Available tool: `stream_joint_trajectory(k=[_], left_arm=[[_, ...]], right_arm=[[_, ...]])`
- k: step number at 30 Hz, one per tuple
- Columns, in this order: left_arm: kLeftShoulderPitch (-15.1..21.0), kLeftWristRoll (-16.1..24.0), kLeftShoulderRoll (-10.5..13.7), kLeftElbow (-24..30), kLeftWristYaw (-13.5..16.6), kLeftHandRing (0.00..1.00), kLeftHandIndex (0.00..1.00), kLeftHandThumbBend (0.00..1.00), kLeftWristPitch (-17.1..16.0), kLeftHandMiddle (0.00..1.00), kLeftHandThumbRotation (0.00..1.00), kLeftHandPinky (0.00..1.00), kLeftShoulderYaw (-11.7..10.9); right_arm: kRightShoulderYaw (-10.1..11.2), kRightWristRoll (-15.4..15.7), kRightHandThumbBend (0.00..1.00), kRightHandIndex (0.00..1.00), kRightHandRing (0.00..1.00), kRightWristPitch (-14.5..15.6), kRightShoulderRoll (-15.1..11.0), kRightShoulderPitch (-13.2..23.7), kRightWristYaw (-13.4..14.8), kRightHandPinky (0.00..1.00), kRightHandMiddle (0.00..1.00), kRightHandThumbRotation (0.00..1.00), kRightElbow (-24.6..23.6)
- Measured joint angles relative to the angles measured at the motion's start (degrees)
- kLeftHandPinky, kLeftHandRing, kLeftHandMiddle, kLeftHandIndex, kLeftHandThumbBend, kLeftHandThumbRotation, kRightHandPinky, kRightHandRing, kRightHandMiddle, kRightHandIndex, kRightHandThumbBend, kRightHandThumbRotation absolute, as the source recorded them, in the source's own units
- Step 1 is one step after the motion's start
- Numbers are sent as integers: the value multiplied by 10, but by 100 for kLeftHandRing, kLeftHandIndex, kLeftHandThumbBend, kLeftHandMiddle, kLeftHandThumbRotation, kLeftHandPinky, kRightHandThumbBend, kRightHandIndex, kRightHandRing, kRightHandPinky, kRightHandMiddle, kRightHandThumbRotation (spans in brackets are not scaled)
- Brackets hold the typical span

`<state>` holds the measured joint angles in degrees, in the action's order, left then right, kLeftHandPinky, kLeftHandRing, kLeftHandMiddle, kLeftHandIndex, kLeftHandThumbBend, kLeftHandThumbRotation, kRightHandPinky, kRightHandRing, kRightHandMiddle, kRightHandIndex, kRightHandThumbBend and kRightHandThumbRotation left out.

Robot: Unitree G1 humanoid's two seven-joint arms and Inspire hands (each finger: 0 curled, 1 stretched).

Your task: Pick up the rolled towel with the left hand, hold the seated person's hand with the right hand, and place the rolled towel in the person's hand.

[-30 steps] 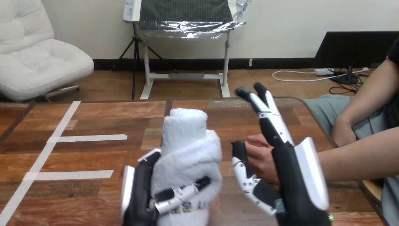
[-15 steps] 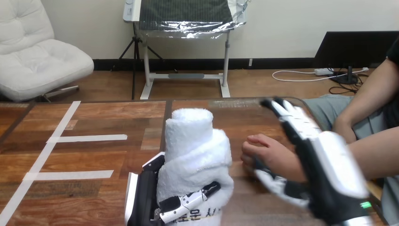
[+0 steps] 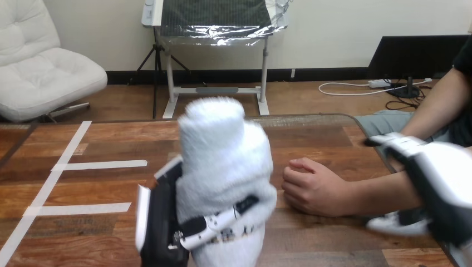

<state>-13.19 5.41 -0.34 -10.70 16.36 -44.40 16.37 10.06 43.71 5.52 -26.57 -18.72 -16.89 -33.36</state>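
Rolled towel (image 3: 222,150), just one, upright in the left hand (image 3: 158,222)'s curled fingers; right hand (image 3: 439,178) at person's forearm (image 3: 378,192), can't tell its grip.

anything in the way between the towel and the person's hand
Nothing visible. The rolled towel, upright in the left robot hand, and the person's hand have only bare table between them. That hand lies with its fingers curled.
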Motion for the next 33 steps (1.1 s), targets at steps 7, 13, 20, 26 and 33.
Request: stream_joint_trajectory(k=[7,13,20,26,33], left_arm=[[5,1,-12,23,-9,35,48,65,-15,42,2,28,-8],[7,-1,-19,25,-21,35,49,65,-17,42,2,28,-13],[7,-3,-21,24,-33,35,49,65,-17,42,2,28,-17],[7,-1,-22,24,-36,35,48,65,-17,42,2,28,-20],[7,3,-22,24,-38,35,48,65,-17,42,2,28,-25]], right_arm=[[24,8,92,84,90,30,-48,39,-54,79,89,0,0],[24,17,92,83,89,54,-77,73,-102,78,88,0,0],[11,35,91,84,89,83,-106,105,-168,79,88,0,4],[-5,46,91,84,88,89,-127,127,-203,79,88,0,27],[-23,47,91,83,87,81,-147,143,-212,78,87,0,65]])
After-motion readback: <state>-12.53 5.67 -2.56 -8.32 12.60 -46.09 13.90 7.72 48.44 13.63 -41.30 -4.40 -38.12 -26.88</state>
